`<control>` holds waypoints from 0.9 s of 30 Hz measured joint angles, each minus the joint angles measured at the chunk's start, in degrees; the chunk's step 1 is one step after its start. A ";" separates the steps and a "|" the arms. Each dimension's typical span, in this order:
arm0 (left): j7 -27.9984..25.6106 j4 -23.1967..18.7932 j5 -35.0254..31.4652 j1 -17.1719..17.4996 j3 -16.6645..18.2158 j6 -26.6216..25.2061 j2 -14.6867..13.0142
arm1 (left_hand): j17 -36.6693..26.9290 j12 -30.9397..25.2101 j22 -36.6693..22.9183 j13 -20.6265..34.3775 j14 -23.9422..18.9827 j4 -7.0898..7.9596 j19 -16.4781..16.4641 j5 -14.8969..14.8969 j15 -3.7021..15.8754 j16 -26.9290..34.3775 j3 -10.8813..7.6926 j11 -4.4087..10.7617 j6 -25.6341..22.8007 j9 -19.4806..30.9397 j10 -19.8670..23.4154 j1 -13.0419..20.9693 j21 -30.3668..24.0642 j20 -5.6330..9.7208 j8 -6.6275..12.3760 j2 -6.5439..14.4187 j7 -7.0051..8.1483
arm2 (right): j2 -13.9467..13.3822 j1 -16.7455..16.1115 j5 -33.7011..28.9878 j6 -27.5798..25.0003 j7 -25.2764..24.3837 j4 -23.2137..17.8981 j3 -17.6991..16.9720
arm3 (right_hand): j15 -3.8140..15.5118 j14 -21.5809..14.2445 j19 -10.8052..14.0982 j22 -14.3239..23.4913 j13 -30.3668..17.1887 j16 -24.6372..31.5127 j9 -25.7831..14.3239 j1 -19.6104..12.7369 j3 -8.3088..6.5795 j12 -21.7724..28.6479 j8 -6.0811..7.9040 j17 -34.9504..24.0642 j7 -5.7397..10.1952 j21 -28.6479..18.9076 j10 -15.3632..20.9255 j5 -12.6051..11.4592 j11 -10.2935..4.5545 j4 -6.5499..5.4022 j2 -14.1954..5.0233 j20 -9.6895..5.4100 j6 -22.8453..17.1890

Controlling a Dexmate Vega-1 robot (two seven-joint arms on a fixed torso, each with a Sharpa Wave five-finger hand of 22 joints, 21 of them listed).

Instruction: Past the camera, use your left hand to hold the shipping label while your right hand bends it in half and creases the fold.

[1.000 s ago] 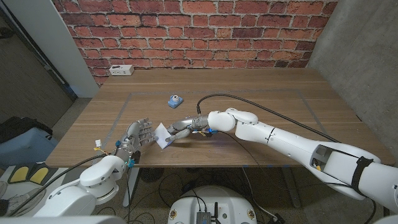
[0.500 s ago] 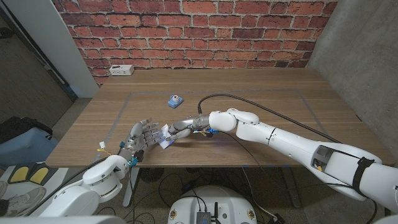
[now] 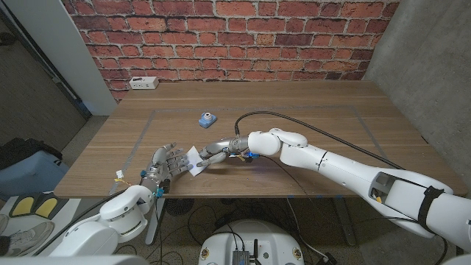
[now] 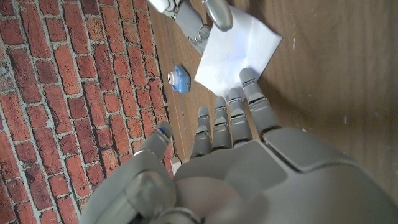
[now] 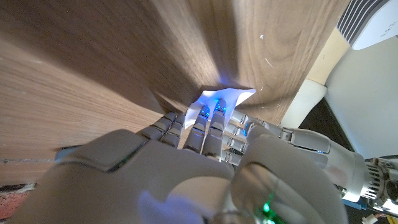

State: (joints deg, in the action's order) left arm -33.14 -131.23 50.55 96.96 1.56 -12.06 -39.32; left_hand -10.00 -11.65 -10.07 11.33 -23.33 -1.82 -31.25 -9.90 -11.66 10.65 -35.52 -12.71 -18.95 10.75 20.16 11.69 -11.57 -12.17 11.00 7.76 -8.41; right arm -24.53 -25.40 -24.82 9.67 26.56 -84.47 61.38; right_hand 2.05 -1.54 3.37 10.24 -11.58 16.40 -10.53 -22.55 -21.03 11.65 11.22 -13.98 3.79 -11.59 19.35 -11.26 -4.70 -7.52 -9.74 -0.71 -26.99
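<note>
Item one, nearest: my left hand (image 3: 166, 163) at the wooden worktop's (image 3: 309, 132) front edge, fingers (image 4: 249, 99) spread, tips touching the small white paper shipping label (image 3: 193, 160); whether they press it I cannot tell. No print readable on its face. Item two: my right hand (image 3: 214, 151), fingers (image 5: 205, 127) laid on the label's other side, its edge lifted; actual grip hidden. Item three, farther: small blue round camera (image 3: 207, 117). Item four, far edge: white socket box (image 3: 143, 83), markings illegible.
</note>
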 measured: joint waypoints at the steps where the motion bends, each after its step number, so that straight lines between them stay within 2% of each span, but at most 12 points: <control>1: -0.65 -0.14 -0.59 0.02 -0.06 -0.03 0.06 | 0.00 0.00 0.00 0.00 0.48 0.00 0.46 0.00 0.04 0.00 0.00 0.07 0.35 -0.05 -0.53 0.11 0.00 0.08 -0.05 0.11 -0.05 | 0.00 0.00 0.03 0.03 0.02 0.00 -0.01 | 0.00 0.00 0.00 0.00 0.00 0.00 0.00 0.00 0.00 0.00 0.00 0.00 0.00 0.07 0.00 0.00 0.00 0.00 0.00 0.00 0.00; 8: -0.47 0.29 -1.91 -0.32 0.04 0.23 0.17 | 0.00 0.00 0.00 -0.15 5.68 -0.38 5.19 0.00 0.19 0.00 -0.75 0.11 5.37 -0.10 -5.65 1.47 0.00 0.11 -0.24 0.56 0.35 | 0.03 0.00 0.23 0.23 0.16 0.10 -0.03 | 0.00 0.00 -0.01 0.01 0.02 0.00 0.00 0.31 0.00 0.00 0.00 0.00 0.00 0.19 0.00 0.00 0.00 0.00 0.31 -0.01 0.00; 11: 1.29 0.51 -1.85 -0.41 0.11 0.92 0.17 | 0.00 0.00 0.00 -0.15 5.82 -0.49 5.16 0.00 0.20 0.00 -1.37 0.11 5.49 -0.09 -5.80 1.88 0.00 0.11 -0.24 0.75 0.45 | 0.04 0.00 0.25 0.24 0.16 0.10 -0.03 | 0.00 0.00 -0.01 0.03 0.02 0.00 0.00 0.30 0.24 0.00 0.00 0.00 0.00 0.30 0.00 0.00 0.00 -0.23 0.31 -0.01 0.00; 16: 5.54 2.79 -1.54 -1.60 0.10 3.13 0.04 | 0.01 0.00 0.00 0.01 3.00 -0.31 2.45 0.00 0.29 0.00 -1.75 0.11 3.26 -0.09 -3.45 2.07 0.01 0.08 -0.24 0.56 0.32 | 0.03 -0.12 0.38 0.25 0.17 0.06 -0.16 | 0.00 0.00 -0.33 0.05 0.02 0.00 0.00 0.54 0.24 0.00 0.00 0.00 0.01 0.27 -0.01 0.00 0.00 -0.23 0.54 0.31 -0.01; 19: 7.15 3.98 -1.36 -2.34 -0.39 4.15 0.15 | 0.01 0.00 0.00 0.01 2.50 -0.12 1.98 0.00 0.44 0.00 -1.94 0.11 2.77 -0.09 -3.11 2.07 0.01 0.00 -0.24 0.56 0.22 | 0.00 -0.17 0.47 0.24 0.16 0.05 -0.21 | 0.00 0.00 -0.34 0.05 -0.03 0.00 0.00 0.54 0.24 0.00 0.00 0.12 0.01 0.06 -0.01 0.00 0.00 -0.23 0.54 0.30 -0.01; 27: 6.47 4.70 -0.17 -3.67 -0.96 3.01 -0.10 | 0.01 0.00 0.00 0.01 2.43 -0.13 1.98 0.00 0.51 0.00 -1.93 0.11 2.77 -0.09 -2.51 2.07 0.01 0.00 -0.24 0.56 0.22 | -0.04 -0.20 0.90 0.27 0.11 0.30 -0.33 | 0.00 0.00 -0.43 0.03 -0.04 -0.33 0.00 0.52 0.23 0.00 0.00 0.15 0.01 0.06 -0.01 0.00 -0.01 -0.23 0.53 0.21 -0.01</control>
State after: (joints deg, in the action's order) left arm -26.67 -126.53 50.38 93.29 0.59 -9.05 -39.42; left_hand -9.99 -11.65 -10.07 11.34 -20.90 -1.95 -29.27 -9.90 -11.15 10.65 -37.45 -12.60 -16.18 10.66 17.65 13.76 -11.56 -12.17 10.76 8.33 -8.19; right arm -24.57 -25.60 -23.92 9.94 26.67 -84.17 61.05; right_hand 2.05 -1.53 2.94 10.27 -11.62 16.07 -10.53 -22.02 -20.79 11.65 11.22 -13.83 3.79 -11.53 19.34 -11.26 -4.71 -7.75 -9.21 -0.51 -27.00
